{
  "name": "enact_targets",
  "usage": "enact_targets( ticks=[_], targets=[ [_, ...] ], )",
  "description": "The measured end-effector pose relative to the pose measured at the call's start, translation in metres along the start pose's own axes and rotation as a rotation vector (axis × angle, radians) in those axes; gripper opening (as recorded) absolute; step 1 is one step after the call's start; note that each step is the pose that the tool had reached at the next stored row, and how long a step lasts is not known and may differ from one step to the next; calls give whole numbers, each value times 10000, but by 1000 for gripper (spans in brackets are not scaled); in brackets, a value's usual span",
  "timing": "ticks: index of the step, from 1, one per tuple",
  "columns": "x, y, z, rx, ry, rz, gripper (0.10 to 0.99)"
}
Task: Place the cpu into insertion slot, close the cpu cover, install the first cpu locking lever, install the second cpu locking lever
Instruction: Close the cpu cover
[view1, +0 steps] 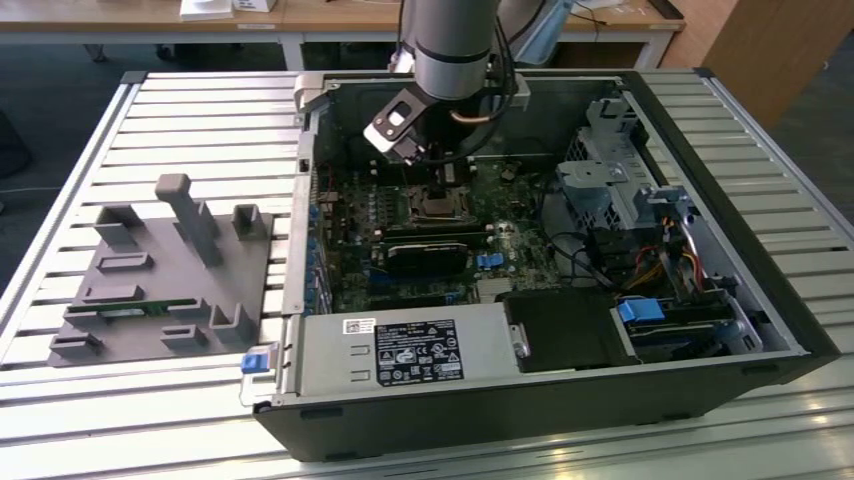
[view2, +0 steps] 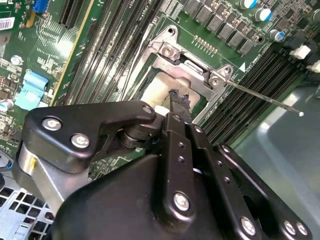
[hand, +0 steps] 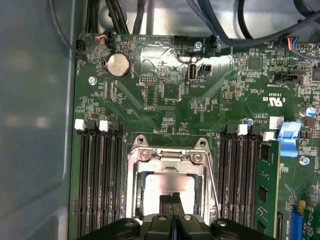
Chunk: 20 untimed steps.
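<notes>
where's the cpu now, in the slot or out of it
In. The cpu shows pale through the window of the cpu cover, with the shut end effector tip over it.

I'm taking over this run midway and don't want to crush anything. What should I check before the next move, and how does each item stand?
1. Cpu placed: ok, its pale top shows through the window of the cover.
2. Cover down over the cpu: ok, it looks flat.
3. Lever latched: not ok, the rod sticks out over the memory slots.
4. Other lever: cannot tell.
5. Fingers empty: ok, shut together above the cpu.
</notes>
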<state>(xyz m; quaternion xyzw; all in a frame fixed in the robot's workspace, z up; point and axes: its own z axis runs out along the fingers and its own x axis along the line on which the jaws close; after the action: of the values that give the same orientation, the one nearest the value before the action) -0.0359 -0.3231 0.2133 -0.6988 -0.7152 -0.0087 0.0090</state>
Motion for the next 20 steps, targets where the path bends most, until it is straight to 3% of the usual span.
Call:
enact_targets(
  ticks=[4, 11, 20],
  targets=[
    [0, -22, 10, 0, -1, -1, 106],
    [3, -147, 31, 0, 0, 0, 106],
    [9, -158, 115, 2, -1, 0, 106]
  ],
)
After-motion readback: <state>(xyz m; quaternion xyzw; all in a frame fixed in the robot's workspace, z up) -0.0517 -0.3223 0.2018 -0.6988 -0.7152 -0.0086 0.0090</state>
